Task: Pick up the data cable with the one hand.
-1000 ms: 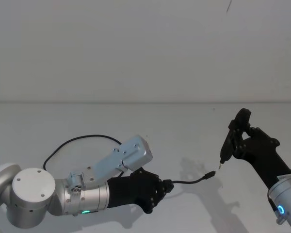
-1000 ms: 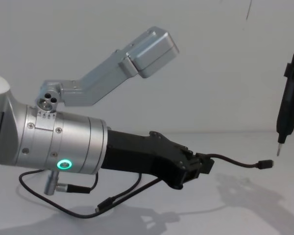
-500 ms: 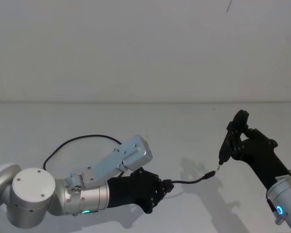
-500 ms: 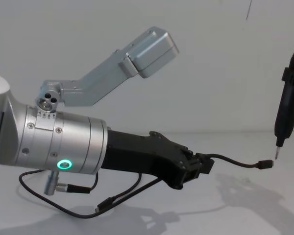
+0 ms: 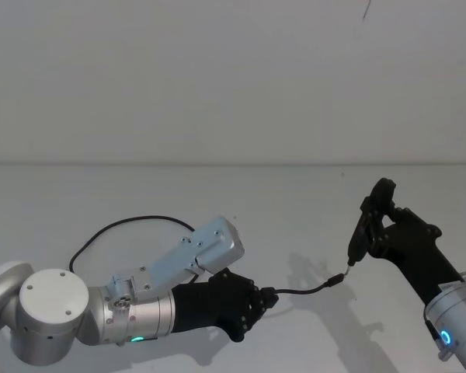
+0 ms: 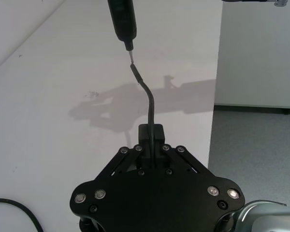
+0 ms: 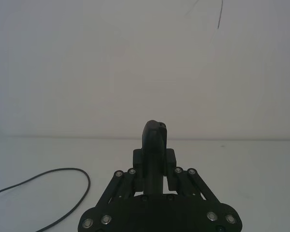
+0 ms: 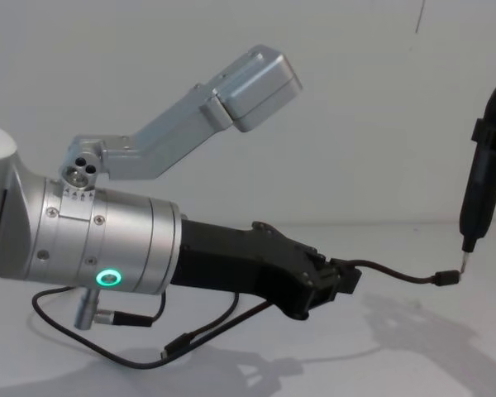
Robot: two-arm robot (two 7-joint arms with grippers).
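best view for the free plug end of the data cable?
Chest view: the plug shows side-on against the pale tabletop, just under the rod tool's tip, with the data cable running back to the left gripper. Head view shows it smaller; the left wrist view lengthwise.
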